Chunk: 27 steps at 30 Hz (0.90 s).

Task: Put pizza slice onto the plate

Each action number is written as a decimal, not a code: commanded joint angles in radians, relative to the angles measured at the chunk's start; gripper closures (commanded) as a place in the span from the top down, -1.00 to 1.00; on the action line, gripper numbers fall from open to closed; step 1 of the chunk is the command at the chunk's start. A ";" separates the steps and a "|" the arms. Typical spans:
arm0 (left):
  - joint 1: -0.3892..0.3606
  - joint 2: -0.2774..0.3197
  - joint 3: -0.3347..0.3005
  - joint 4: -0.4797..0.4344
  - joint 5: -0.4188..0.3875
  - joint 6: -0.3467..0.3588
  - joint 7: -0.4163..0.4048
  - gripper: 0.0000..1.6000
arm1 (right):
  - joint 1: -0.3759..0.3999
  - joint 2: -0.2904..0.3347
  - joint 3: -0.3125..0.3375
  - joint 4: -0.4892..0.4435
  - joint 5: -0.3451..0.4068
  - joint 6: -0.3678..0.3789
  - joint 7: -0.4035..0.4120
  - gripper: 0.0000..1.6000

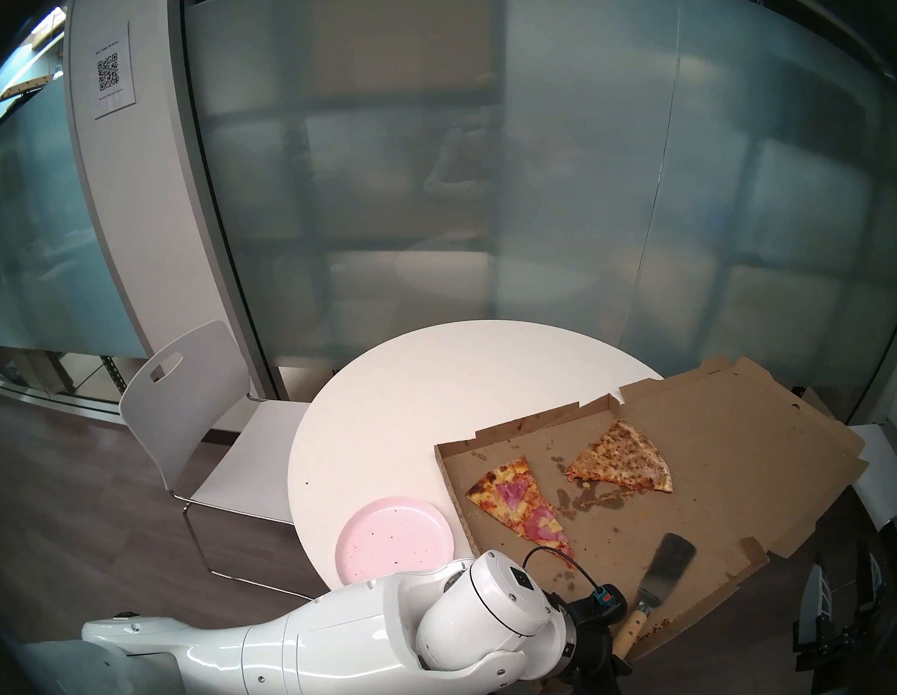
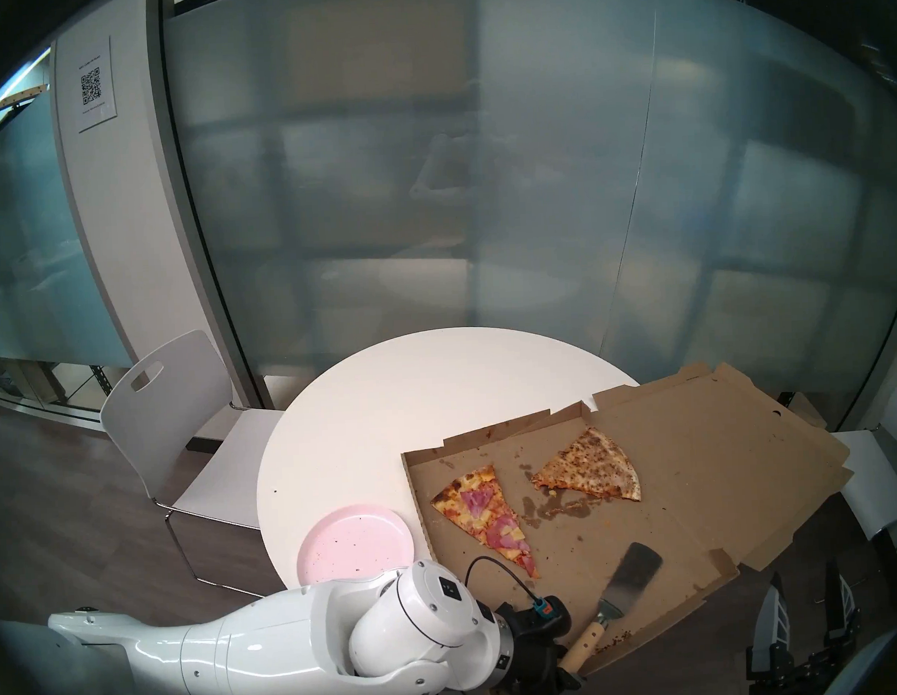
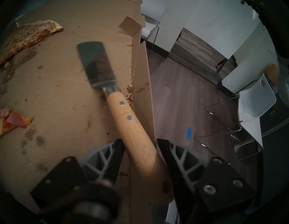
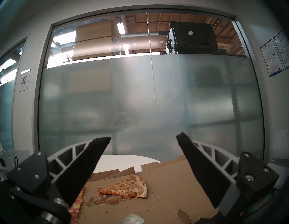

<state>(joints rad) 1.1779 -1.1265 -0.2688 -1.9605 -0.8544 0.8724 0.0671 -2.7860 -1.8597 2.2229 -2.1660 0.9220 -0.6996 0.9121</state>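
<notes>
The pizza slice [image 1: 520,500] with ham and pineapple lies in the left part of the open cardboard box [image 1: 709,492], tip towards me. The pale pink plate [image 1: 393,537] sits on the table just left of the box, with only dark crumbs on it. A spatula [image 1: 661,571] with a wooden handle [image 3: 133,125] lies in the box, its blade blurred. My left gripper [image 3: 140,140] straddles the handle's end at the box's front wall, fingers close against it; whether it grips is unclear. My right gripper [image 4: 143,137] hangs open and empty, low beside the box.
A wider browned, speckled slice [image 1: 621,460] lies in the box's far right part. The box lid is folded back to the right. The round white table [image 1: 437,381] has a white chair [image 1: 197,401] at its left. Frosted glass stands behind.
</notes>
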 commanded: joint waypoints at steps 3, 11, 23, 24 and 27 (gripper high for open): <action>-0.042 -0.004 0.015 -0.024 -0.057 -0.031 0.057 -0.40 | 0.002 0.002 0.001 -0.008 0.021 -0.004 0.012 1.00; -0.057 0.021 0.021 -0.065 -0.109 -0.044 0.137 -1.00 | 0.005 0.002 0.000 -0.008 0.025 -0.002 0.023 1.00; -0.049 0.101 -0.006 -0.149 -0.205 -0.055 0.212 -1.00 | 0.014 0.000 -0.006 -0.021 0.022 0.003 0.029 1.00; -0.049 0.106 -0.006 -0.152 -0.210 -0.058 0.213 -1.00 | 0.015 0.001 -0.007 -0.026 0.022 0.004 0.029 1.00; -0.038 0.120 -0.021 -0.169 -0.234 -0.066 0.234 -1.00 | 0.016 0.000 -0.008 -0.036 0.022 0.005 0.029 1.00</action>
<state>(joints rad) 1.1286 -1.0404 -0.2624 -2.0724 -1.0386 0.8302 0.2769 -2.7744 -1.8614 2.2182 -2.1675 0.9394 -0.6991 0.9449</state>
